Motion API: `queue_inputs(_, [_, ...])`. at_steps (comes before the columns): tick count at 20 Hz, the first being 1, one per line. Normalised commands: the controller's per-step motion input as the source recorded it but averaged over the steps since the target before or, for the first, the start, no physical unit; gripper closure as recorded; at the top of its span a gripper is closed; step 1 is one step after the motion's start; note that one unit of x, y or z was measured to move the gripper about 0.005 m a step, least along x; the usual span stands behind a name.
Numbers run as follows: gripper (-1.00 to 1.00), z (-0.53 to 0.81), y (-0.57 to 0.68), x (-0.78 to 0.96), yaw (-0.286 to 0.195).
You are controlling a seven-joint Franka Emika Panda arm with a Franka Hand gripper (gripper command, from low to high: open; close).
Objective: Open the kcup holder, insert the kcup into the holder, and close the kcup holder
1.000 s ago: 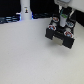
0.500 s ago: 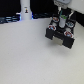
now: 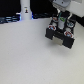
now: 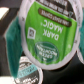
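Note:
The kcup, a white pod with a round green foil top, fills the wrist view; dark shapes at both its sides look like my fingers. In the exterior view my gripper hangs straight over the black kcup holder at the exterior view's upper right, with a green speck, the kcup, between its fingers. The holder stands on the table with its pod slots showing. Below the held kcup the wrist view shows another pod top sitting in the holder.
A tall white bottle-like object with a dark mark stands at the back on the exterior view's left, in front of dark equipment. The white table spreads across the front and left.

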Motion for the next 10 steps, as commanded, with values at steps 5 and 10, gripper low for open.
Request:
queue_inputs(5, [1.00,-0.17,0.09,0.08,0.019])
queue_inputs(10, [1.00,-0.15,0.12,0.14,0.018])
